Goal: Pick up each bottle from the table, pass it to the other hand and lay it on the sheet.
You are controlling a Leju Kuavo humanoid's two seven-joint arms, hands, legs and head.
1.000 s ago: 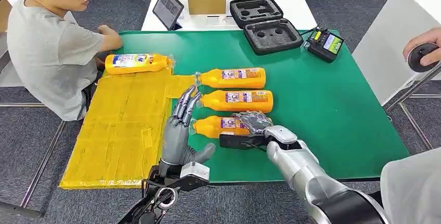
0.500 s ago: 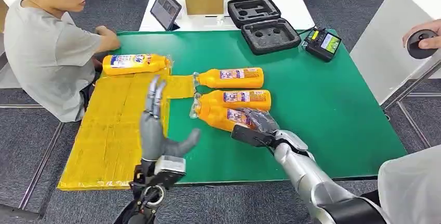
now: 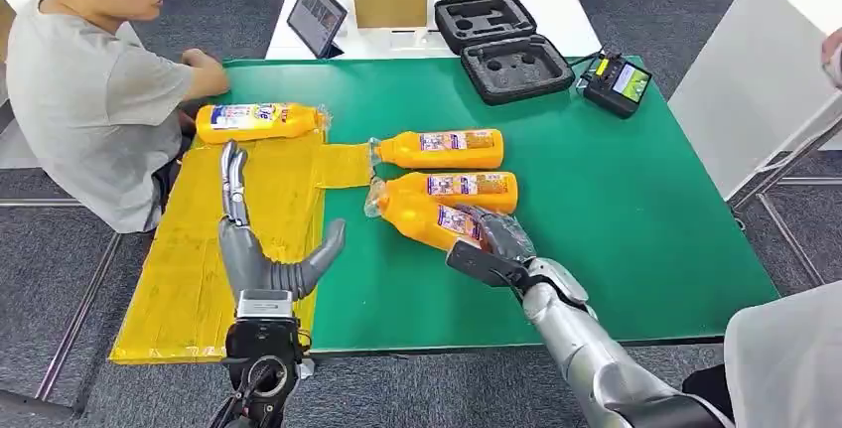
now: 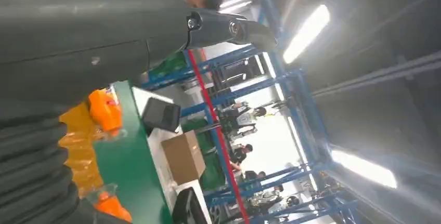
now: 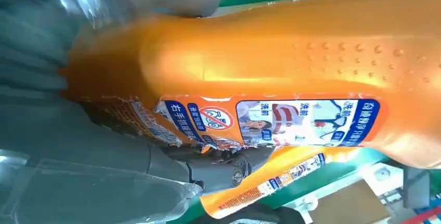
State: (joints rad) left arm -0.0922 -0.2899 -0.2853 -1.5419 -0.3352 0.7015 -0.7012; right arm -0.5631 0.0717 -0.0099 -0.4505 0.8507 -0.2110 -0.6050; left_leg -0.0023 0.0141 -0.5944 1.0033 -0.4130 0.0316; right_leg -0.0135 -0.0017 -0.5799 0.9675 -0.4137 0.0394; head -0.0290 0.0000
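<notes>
Now the right hand [image 3: 496, 234] grips a bottle [image 3: 427, 214] by its base, tilted just beside the sheet [image 3: 209, 249], cap toward it. Beyond lie two more bottles [image 3: 452, 188] [image 3: 442, 148] on the table [image 3: 616, 210]. Another bottle [image 3: 256, 121] lies at the sheet's far edge. Over the sheet, the left hand [image 3: 263, 249] is empty, fingers spread.

Lab hall: blue racking [image 4: 291, 94], foam-lined equipment case [image 3: 501, 46].

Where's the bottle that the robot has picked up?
In the head view, the right hand holds the bottle tilted, just in front of two more bottles lying on the green table.
</notes>
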